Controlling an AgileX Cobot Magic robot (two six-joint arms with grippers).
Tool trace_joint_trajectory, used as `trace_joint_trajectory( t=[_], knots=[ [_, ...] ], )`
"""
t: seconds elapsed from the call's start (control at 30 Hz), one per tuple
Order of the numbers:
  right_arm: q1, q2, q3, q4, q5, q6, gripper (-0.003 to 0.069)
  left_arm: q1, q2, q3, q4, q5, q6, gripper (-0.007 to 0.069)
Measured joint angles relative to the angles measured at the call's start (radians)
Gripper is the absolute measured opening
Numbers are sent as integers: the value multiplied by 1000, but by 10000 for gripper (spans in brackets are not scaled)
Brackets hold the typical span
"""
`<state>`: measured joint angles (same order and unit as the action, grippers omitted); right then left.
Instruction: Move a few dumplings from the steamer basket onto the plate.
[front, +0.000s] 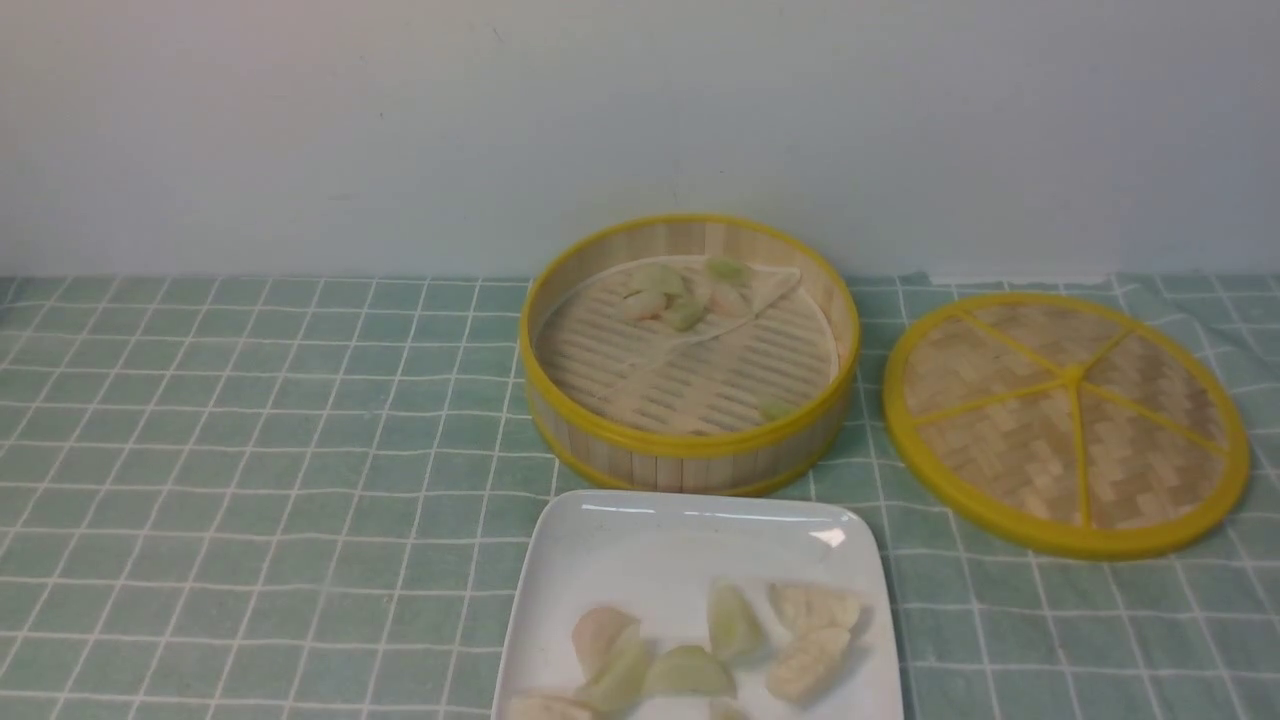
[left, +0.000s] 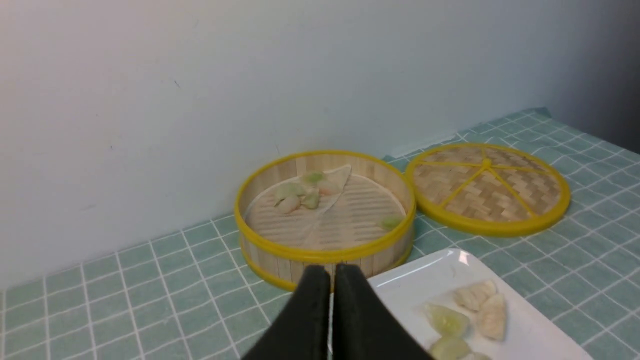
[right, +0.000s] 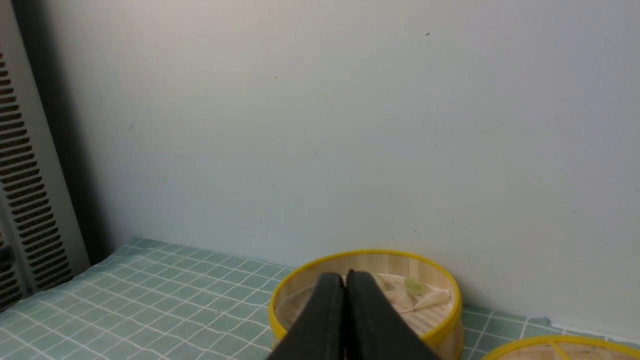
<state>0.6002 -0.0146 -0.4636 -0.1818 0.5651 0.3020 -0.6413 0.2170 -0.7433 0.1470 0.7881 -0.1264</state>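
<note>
Dumplings sit in the basket, frame centre; more on the plate below. Left gripper and right gripper pinched together, empty. Likely light, soft, slippery: pinch each belly gently

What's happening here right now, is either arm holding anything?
Nothing is held. The left gripper and right gripper are both shut and empty, clear of the food. Several dumplings lie on the plate; a few more sit in the steamer basket, mostly at its far side. The lid lies on the cloth beside it.
</note>
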Motion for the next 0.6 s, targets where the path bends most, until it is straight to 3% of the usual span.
trace_joint_trajectory(
  t=[0.33,0.43,0.6],
  knots=[
    [0,0,0,0,0,0,-13,17,-18,50,3,-56,23,-6],
    [0,0,0,0,0,0,-13,75,-49,138,-18,-140,55,-6],
    [0,0,0,0,0,1,-13,322,-168,455,-135,-389,160,-6]
  ],
)
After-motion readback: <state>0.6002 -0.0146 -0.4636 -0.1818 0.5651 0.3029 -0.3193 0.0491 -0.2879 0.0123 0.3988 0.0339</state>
